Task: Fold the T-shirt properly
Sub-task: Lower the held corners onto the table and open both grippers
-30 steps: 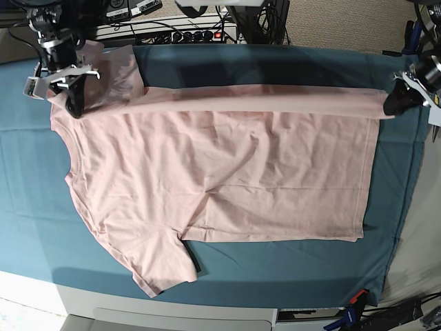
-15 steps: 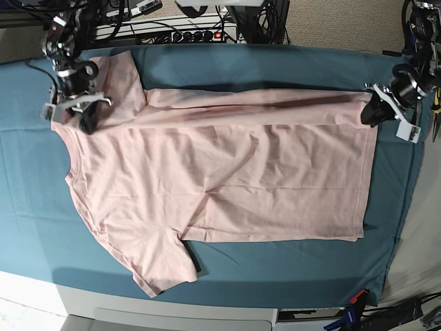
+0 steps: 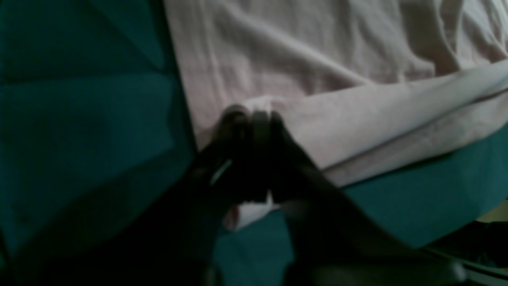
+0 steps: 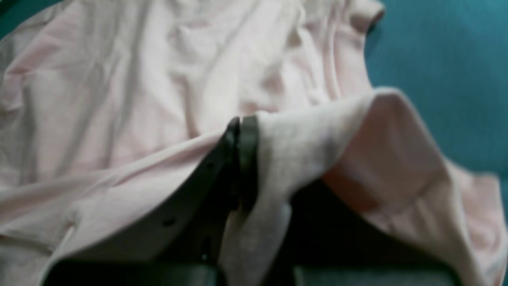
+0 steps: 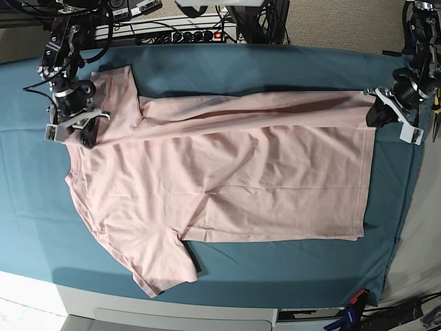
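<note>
- Pink T-shirt (image 5: 220, 186) lies flat on the teal table cloth (image 5: 275, 262), with its far long edge lifted.
- Right gripper (image 5: 81, 127) is pinched tight on the cloth near the shoulder and sleeve.
- Left gripper (image 5: 375, 114) is pinched tight on the hem corner.
- Both should probably move together toward the near edge, keeping that edge pulled straight.
- Lay it down low and slow, so no bumps get trapped.

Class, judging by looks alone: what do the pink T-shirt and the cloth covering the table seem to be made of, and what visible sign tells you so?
T-shirt: looks like a thin, matte cotton-type knit; it wrinkles softly and drapes limply. The fibre itself cannot be confirmed.

Table cloth: teal, matte woven fabric by the look; it lies flat with faint crease lines and hangs over the table edge.
</note>
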### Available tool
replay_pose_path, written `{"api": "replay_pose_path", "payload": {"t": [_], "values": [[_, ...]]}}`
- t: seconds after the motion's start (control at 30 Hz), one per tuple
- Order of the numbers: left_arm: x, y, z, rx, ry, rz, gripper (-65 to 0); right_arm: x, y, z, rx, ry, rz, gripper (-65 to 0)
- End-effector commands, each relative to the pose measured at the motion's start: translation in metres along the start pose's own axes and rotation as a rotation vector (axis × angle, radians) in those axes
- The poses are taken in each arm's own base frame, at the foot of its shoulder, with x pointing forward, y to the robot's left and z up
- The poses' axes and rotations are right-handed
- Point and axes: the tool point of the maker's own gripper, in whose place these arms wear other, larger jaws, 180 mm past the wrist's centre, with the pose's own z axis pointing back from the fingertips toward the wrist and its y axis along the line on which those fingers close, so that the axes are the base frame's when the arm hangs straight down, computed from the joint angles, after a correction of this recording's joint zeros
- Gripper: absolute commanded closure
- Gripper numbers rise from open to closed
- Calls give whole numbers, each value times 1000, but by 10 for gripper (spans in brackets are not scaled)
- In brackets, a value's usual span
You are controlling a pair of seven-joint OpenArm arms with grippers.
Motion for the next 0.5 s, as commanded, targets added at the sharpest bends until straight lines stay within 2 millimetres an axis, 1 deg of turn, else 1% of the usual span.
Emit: {"api": "replay_pose_path", "payload": {"t": [0.0,0.13,0.27,0.33,0.47], "values": [[15,2,4,5,-36,-31,0,22,-1,-2,7,-62,23,0],[15,2,4,5,-36,-31,0,17,17,-8,57,-47,27,0],[23,4,4,16,-60,-49,0,10,36,-13,103,-27,41,0],[28,6,4,24,-69,-54,0,10,38,-14,110,-29,41,0],[39,7,2,28,-92,-60,0,13,37,-15,108,-32,46,0]]}}
